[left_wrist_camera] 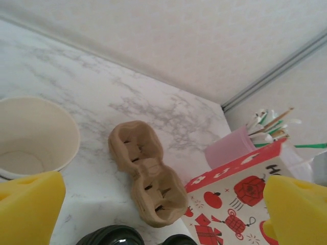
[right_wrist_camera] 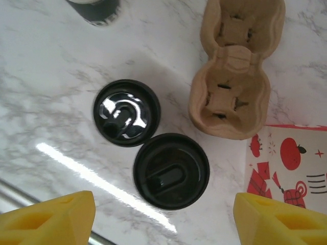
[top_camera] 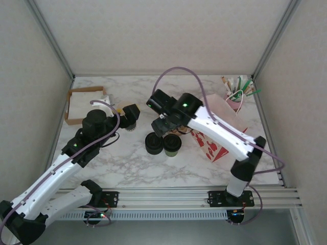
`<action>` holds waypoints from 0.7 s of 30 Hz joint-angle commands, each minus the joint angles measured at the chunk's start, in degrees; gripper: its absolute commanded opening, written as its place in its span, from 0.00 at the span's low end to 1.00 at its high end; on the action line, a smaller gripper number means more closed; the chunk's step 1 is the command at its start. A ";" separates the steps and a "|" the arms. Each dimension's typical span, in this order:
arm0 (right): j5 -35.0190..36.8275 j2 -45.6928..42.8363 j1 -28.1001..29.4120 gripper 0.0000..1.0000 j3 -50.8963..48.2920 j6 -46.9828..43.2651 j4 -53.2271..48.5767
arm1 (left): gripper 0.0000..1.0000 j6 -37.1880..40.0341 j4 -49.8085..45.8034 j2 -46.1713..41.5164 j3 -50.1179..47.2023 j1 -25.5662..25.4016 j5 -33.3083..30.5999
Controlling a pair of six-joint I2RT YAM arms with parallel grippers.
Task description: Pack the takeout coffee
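Takeout coffee (top_camera: 172,145) mid counter (top_camera: 127,168), lid stack (top_camera: 153,143) just left of it; cup carrier (right_wrist_camera: 232,71) just behind both; bag (top_camera: 217,148) right; stirrer pot (top_camera: 235,100) far right

Two white-and-black arms, yellow at the fingertips

The left arm (top_camera: 53,178), rooted at seven o'clock, and the right arm (top_camera: 217,130), rooted at five o'clock, share one build: smooth white shells along the long links and chunky matte-black housings at the joints and wrists. A lilac cable (top_camera: 179,68) loops off each arm, and small green lights (top_camera: 184,105) glow on the black housings. The bases (top_camera: 229,196) are black too. The left fingers (left_wrist_camera: 28,204) and right fingers (right_wrist_camera: 46,219) are blunt bright-yellow wedges, faintly grainy, the right pair with shallow moulded recesses.
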 commanded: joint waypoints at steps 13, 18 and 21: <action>9.33 10.55 -11.05 0.55 -2.73 1.90 -0.58 | 1.00 -2.20 0.57 4.06 -2.40 4.08 4.20; 11.52 12.75 -12.35 0.54 -4.40 2.41 0.75 | 1.00 -2.11 1.05 4.95 -2.32 4.18 4.98; 13.02 13.40 -13.41 0.53 -4.94 3.02 1.00 | 1.00 -2.02 1.46 5.26 -2.23 4.26 5.58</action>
